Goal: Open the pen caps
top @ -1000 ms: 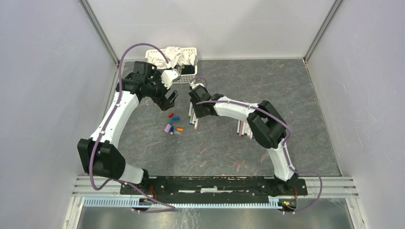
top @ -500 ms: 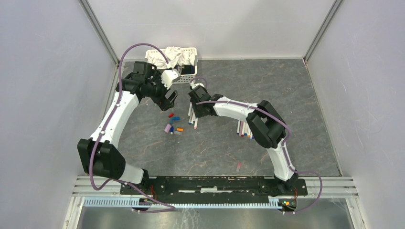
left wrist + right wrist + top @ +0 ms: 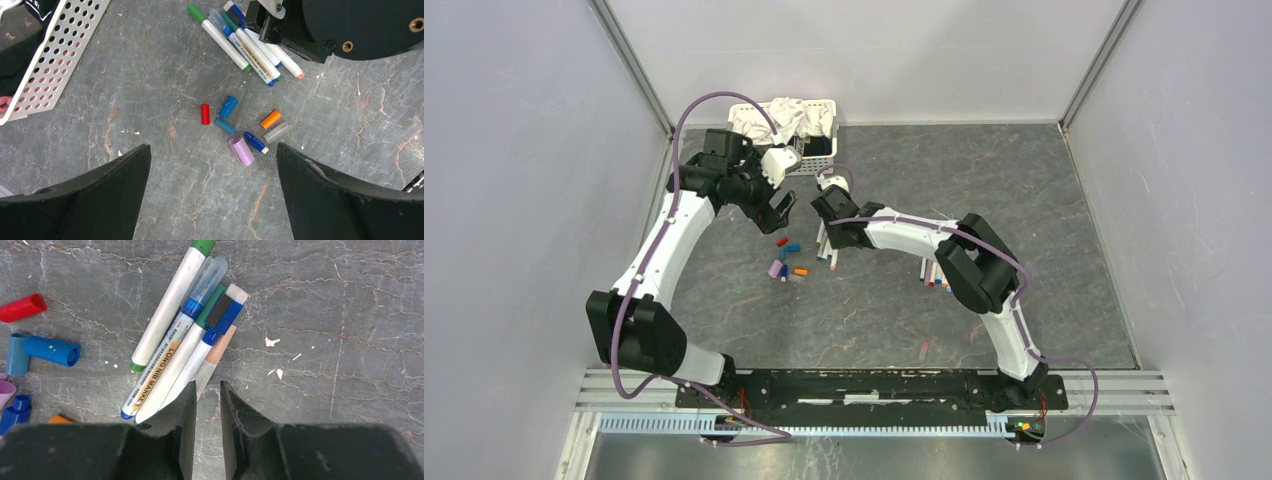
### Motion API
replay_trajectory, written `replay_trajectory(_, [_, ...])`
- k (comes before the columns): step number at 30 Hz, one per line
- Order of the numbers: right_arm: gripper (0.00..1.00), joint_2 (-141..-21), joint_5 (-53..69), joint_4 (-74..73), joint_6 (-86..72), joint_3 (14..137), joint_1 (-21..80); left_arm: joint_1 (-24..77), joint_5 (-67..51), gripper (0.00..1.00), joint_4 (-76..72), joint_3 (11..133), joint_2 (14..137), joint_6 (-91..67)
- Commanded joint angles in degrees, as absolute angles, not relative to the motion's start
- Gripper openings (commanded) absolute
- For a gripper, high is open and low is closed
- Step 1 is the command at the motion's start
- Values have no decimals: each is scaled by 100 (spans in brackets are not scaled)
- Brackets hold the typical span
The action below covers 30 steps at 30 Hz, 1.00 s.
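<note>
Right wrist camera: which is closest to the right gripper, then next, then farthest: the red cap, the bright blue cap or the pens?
1. Pens, right in front of the right gripper.
2. Bright blue cap, off at the picture's left.
3. Red cap, farthest, upper left corner.

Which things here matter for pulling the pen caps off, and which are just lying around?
For the job: pens, second bunch of pens, loose caps already off.
Lying about: white basket, cloths in it.
</note>
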<state>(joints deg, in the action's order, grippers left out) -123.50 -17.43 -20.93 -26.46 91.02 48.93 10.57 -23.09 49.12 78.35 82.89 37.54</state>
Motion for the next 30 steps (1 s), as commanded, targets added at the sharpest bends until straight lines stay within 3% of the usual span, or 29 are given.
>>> replay_trajectory(1, [27, -12647, -2274, -2768, -2528, 9017, 4891, 1037, -2512, 100, 4954, 7892, 8302, 3975])
replay_trajectory(12, [27, -11970, -2721, -2814, -2476, 8121, 4874, 1037, -2550, 100, 5009, 7900, 8212, 4019])
replay_trajectory(30, [39, -11483, -2173, -2598, -3030, 8708, 4871, 1020, -2631, 100, 5071, 7994, 8130, 3991])
